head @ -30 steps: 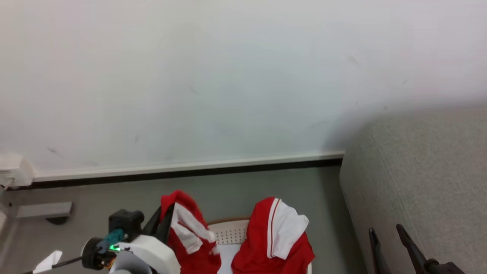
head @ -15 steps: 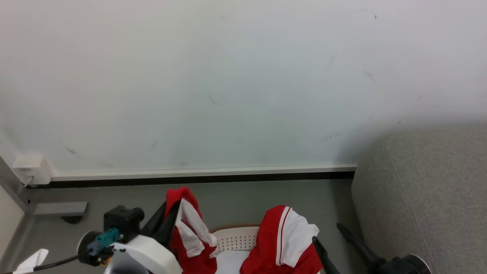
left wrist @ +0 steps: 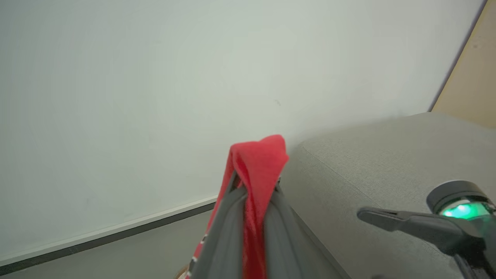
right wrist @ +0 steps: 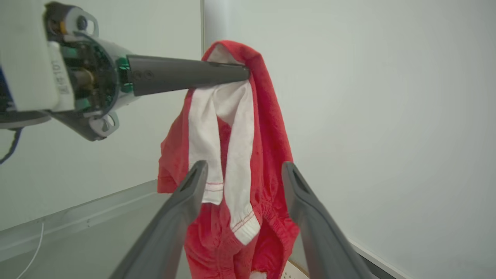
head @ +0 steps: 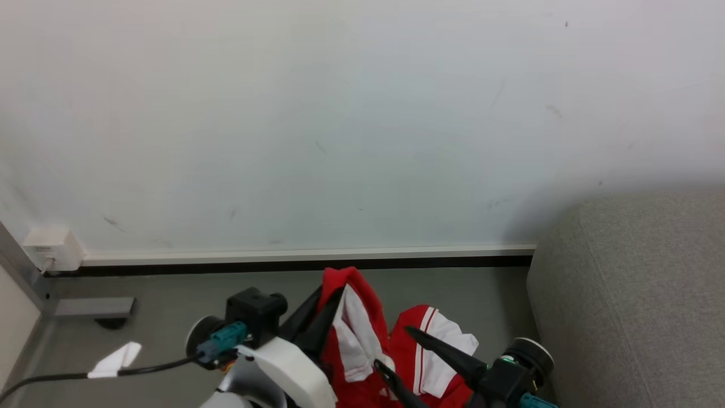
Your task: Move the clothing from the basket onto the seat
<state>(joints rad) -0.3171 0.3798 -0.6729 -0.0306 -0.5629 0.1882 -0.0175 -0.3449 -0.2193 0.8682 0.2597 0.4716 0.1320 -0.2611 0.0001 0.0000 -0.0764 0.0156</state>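
Red shorts [right wrist: 267, 135] with white trim hang in the air from my left gripper [right wrist: 246, 73], which is shut on their top fold. In the left wrist view the fingers [left wrist: 228, 217] pinch that red fold [left wrist: 257, 155]. My right gripper [right wrist: 244, 170] stands open, its two fingers either side of the hanging shorts; whether they touch I cannot tell. In the head view the left gripper [head: 338, 290] holds the shorts [head: 362, 294] up, and the right gripper [head: 391, 345] is open beside them. The red shirt's white sleeve [head: 447, 339] lies behind. A bit of basket [right wrist: 290, 272] shows below. The grey sofa [head: 634, 294] stands at the right.
A pale wall with a white and black skirting strip [head: 306, 258] closes the far side. A wall socket [head: 48, 249] and a grey foot plate [head: 93, 307] are at the left. A black cable with a white tag [head: 116, 360] trails from my left wrist over the grey floor.
My left gripper has carried the shorts to the right, towards the shirt. My right gripper has swung left from beside the sofa to the shorts. The head camera shifted early on.
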